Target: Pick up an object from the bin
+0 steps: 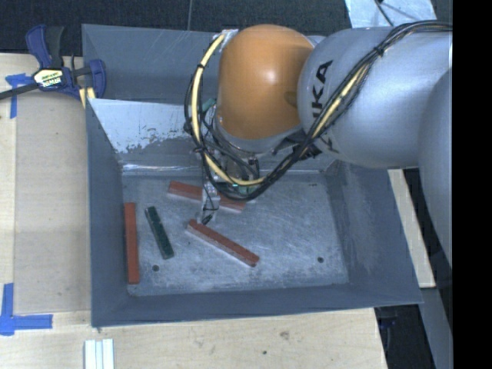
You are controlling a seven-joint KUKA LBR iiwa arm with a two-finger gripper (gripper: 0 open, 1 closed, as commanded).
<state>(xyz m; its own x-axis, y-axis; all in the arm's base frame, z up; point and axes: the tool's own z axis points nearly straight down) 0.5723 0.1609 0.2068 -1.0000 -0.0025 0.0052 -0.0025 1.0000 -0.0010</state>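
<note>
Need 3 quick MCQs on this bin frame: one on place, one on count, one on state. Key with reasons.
1. Where does the dark green stick lie?
A) between the red-brown stick by the left wall and the slanted red-brown stick mid-floor
B) against the right wall
C) outside the bin

2. How many red-brown sticks are in the bin?
A) one
B) three
C) five

3. How does the slanted stick lie?
A) upright against the back wall
B) flat on the floor
C) lifted above the rim

Key:
1 A, it sits on the floor between those two.
2 B, the left one, the slanted one and a third stick at the back, under the gripper.
3 B, its whole length rests on the bin floor.
</note>
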